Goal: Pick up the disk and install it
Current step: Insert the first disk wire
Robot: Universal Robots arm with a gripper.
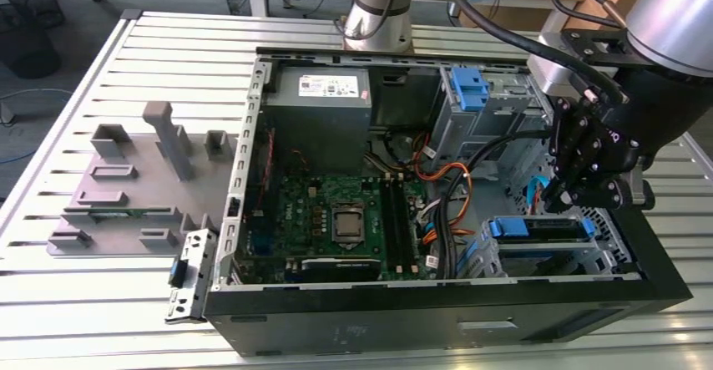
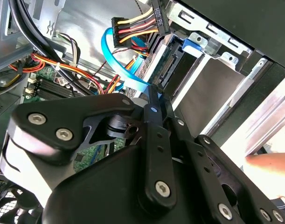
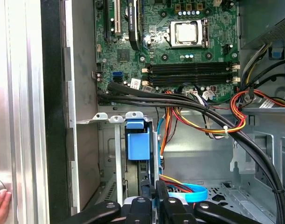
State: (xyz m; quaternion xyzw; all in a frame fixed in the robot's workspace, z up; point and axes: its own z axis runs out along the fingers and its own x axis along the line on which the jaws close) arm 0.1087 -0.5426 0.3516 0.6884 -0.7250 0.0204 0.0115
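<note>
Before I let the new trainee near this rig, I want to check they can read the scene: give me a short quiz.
1. True or false: the disk sits in the drive cage inside the case.
2. The gripper is nearest: A the power supply, B the motherboard, C the drive cage.
3. What colour is the disk's carrier?
Key: 1 true; 2 C; 3 blue.

Counter [image 1: 189, 53]: computer case [image 1: 390, 324] atop; fixture plate [image 1: 134, 178] at exterior view's left of case. In case: motherboard [image 1: 334, 220] centre; disk [image 1: 540, 228] in drive cage [image 1: 557, 263], gripper [image 1: 557, 205] just above.
</note>
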